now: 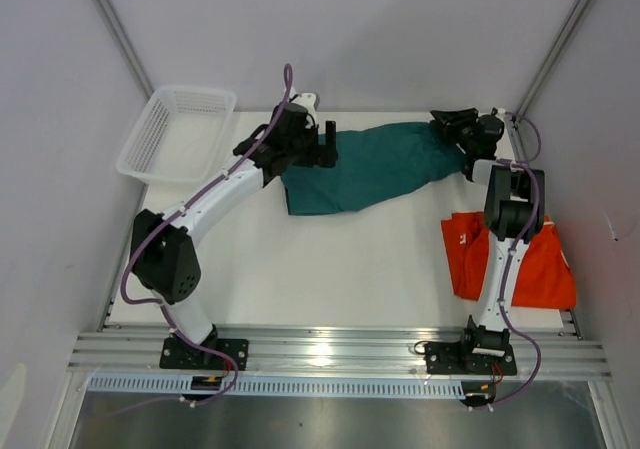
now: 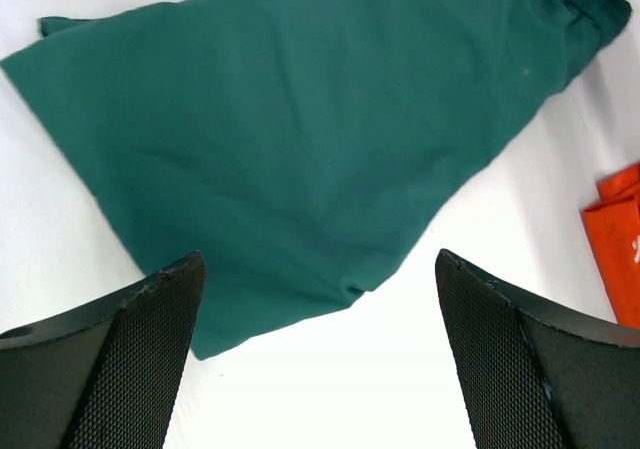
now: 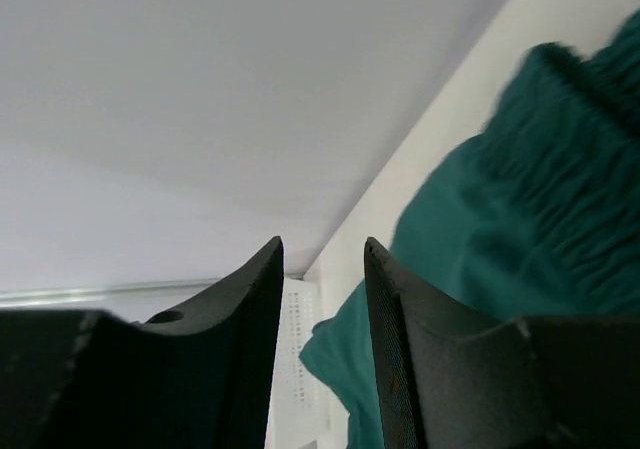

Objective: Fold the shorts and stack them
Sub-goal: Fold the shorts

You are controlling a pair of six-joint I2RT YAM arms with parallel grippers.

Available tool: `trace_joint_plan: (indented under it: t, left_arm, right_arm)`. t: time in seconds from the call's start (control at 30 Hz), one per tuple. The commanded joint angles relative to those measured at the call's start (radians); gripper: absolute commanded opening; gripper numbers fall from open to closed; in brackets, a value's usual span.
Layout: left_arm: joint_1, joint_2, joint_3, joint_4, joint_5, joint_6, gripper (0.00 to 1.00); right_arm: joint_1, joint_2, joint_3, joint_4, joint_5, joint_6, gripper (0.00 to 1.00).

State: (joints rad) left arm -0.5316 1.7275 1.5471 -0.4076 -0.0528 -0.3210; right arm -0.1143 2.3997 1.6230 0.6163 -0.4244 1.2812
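Observation:
The dark teal shorts (image 1: pixel 370 169) lie flat across the back of the table, with the gathered waistband at the right end. My left gripper (image 1: pixel 325 147) hovers over their left part, open wide and empty; in the left wrist view (image 2: pixel 318 257) the teal cloth (image 2: pixel 300 129) lies below the fingers. My right gripper (image 1: pixel 452 124) is at the waistband end, jaws narrowly apart with nothing between them (image 3: pixel 322 241); the teal fabric (image 3: pixel 520 239) lies just beside it. The orange shorts (image 1: pixel 535 264) lie at the front right, partly under the right arm, and show in the left wrist view (image 2: pixel 615 239).
A white mesh basket (image 1: pixel 175 134) sits at the table's back left corner and shows in the right wrist view (image 3: pixel 295 359). Walls close in the table at the back and both sides. A metal rail (image 1: pixel 330 347) runs along the near edge.

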Motion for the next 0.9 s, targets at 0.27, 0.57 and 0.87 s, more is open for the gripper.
trace_joint_plan:
  t: [0.27, 0.57, 0.87]
  left_arm:
    - [-0.021, 0.107, 0.031, 0.052, 0.022, -0.004, 0.98]
    - [0.018, 0.171, 0.018, 0.086, 0.099, -0.070, 0.98]
    - [0.047, 0.132, -0.013, 0.069, 0.057, -0.093, 0.98]
  right_arm:
    - [0.010, -0.144, -0.383, 0.348, -0.005, 0.091, 0.40]
    - [0.045, -0.077, -0.462, 0.323, 0.032, 0.052, 0.39]
    - [0.214, -0.204, -0.736, 0.384, 0.232, -0.010, 0.38]
